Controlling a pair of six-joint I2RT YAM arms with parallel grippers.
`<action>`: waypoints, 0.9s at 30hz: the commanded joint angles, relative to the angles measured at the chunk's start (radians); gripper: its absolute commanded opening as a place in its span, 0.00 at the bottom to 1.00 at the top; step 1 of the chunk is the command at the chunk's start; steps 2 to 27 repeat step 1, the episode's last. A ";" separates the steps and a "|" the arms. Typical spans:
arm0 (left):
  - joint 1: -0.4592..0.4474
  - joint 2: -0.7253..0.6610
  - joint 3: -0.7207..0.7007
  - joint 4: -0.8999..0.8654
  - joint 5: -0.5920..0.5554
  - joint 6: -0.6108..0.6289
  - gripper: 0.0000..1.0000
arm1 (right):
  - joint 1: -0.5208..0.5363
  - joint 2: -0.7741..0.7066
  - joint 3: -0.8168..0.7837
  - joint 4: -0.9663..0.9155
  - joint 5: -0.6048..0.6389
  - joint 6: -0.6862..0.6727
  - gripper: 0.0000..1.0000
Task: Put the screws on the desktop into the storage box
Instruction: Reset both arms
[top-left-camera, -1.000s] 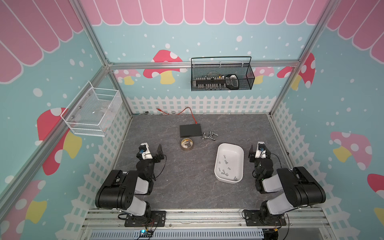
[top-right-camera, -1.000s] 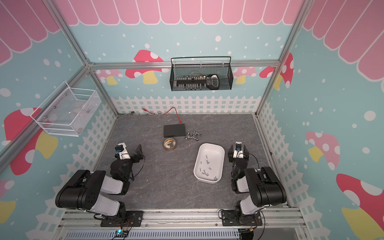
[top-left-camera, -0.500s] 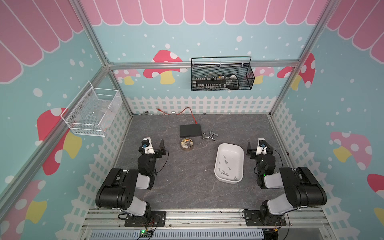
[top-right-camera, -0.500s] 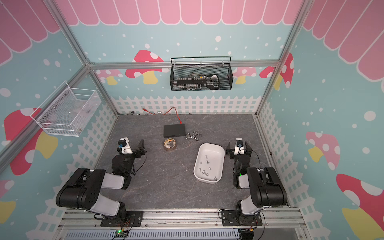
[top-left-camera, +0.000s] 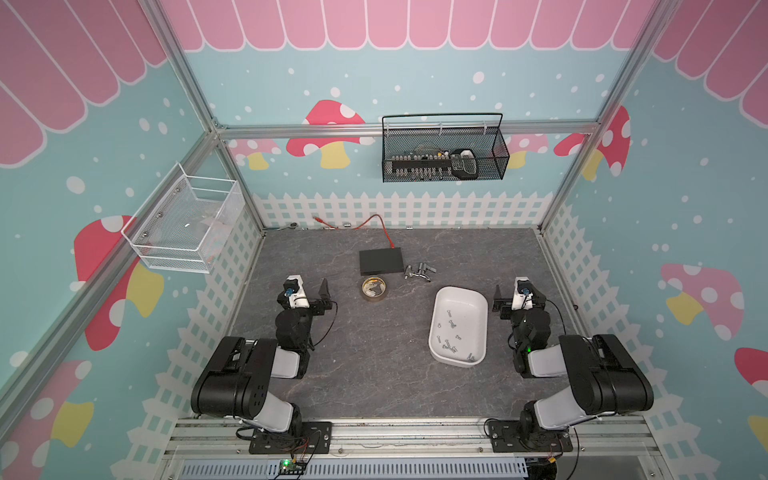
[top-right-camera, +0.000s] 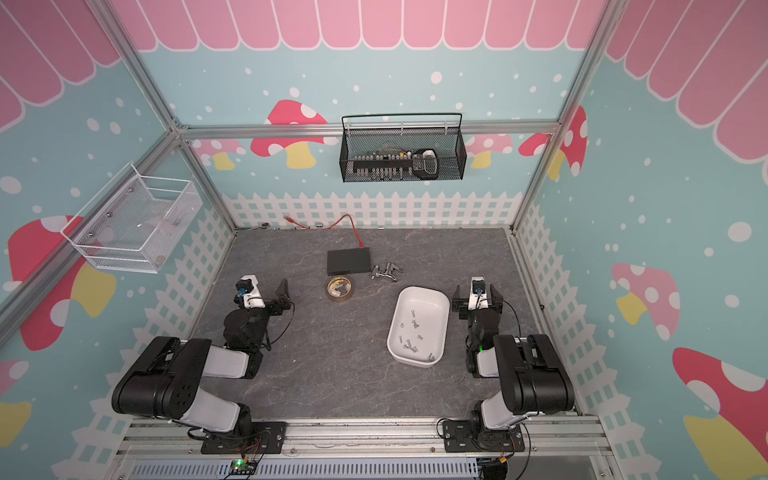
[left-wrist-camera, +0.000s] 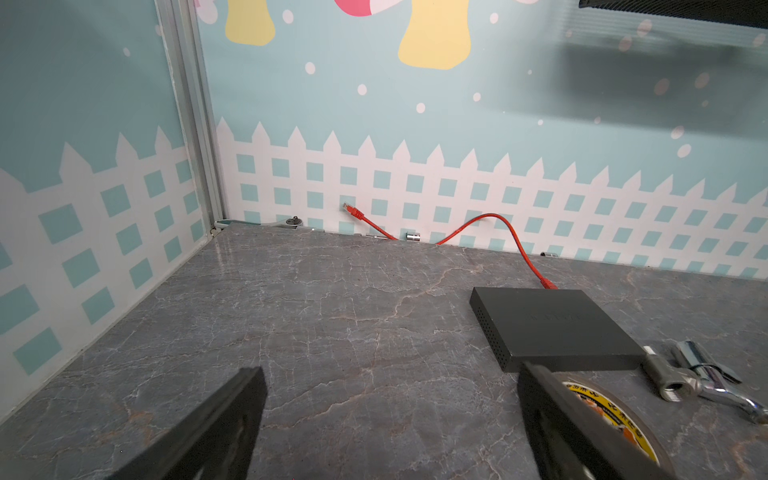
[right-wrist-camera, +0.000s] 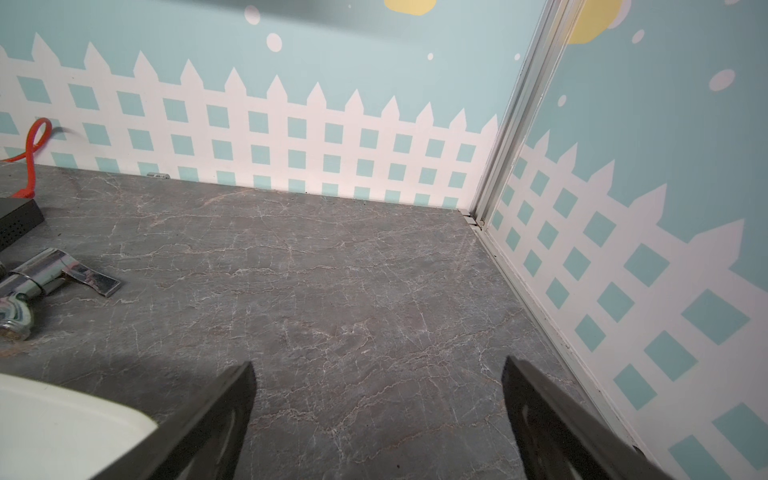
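Left gripper (left-wrist-camera: 390, 372) wide open, empty; right gripper (right-wrist-camera: 378, 363) wide open, empty.

The white, rounded-rectangular storage box (top-left-camera: 467, 303) (top-right-camera: 432, 303) is set flat on the dark grey, pale-veined table (top-left-camera: 374, 353), toward 3 o'clock of its middle, with its long axis turned roughly 1 to 7 o'clock. Tiny silver screws (top-left-camera: 447, 344) (top-right-camera: 409, 345) are scattered on its floor, mostly toward the 6 o'clock end.
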 joint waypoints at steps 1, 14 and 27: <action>-0.005 0.004 0.001 -0.011 0.002 0.016 0.99 | 0.001 -0.009 -0.005 0.006 -0.010 0.002 1.00; -0.005 0.004 0.001 -0.011 0.002 0.016 0.99 | 0.001 -0.009 -0.005 0.006 -0.010 0.002 1.00; -0.005 0.004 0.001 -0.011 0.002 0.016 0.99 | 0.001 -0.009 -0.005 0.006 -0.010 0.002 1.00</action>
